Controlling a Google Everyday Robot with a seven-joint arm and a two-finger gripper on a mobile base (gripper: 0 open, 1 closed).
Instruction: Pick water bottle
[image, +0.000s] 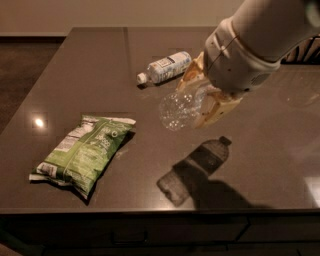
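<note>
The clear, ribbed water bottle (181, 108) hangs in the air above the middle of the dark table (100, 65), tilted with its base toward the lower left. My gripper (202, 100) is shut on its upper part, tan fingers (215, 112) on both sides. The cap and label band are hidden behind the fingers. The bottle's shadow shows on the tabletop below it.
A bottle wrapped in a white label (165, 67) lies on its side at the back of the table, just left of my arm. A green snack bag (82, 152) lies at the front left. The table's front edge runs along the bottom of the view.
</note>
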